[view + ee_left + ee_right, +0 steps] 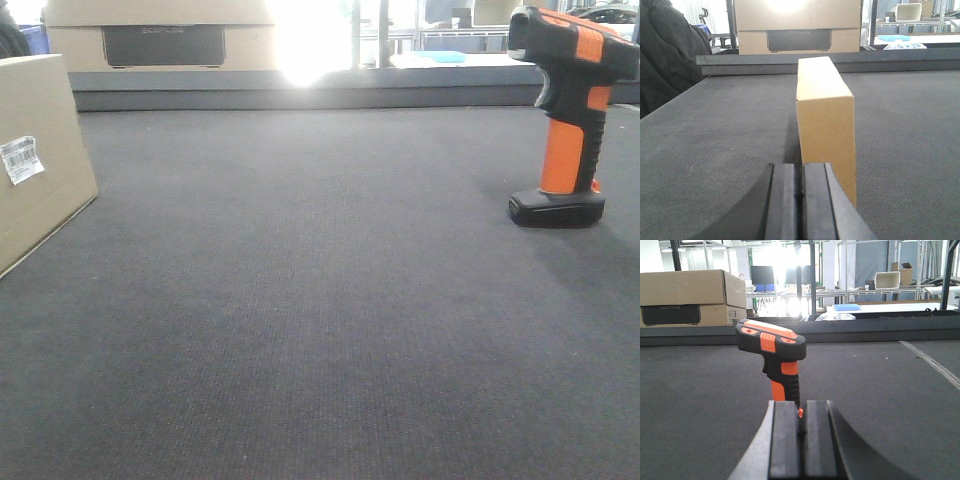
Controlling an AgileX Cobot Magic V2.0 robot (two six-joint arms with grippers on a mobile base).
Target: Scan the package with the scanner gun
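The package [40,150] is a plain tan box with a small white barcode sticker, standing at the left edge of the front view. In the left wrist view the package [822,115] stands end-on just beyond my left gripper [801,192], whose pads are pressed together on nothing. The scanner gun [570,110] stands upright on its black foot at the right, head pointing left. In the right wrist view the scanner gun [775,357] rises a short way beyond my right gripper [801,427], which is shut and empty.
Dark grey mat [320,300] covers the table. A wider tan box with a dark panel [160,40] sits behind the raised back edge. A dark jacket [665,55] hangs at the left. Shelves and bins [887,280] stand farther back.
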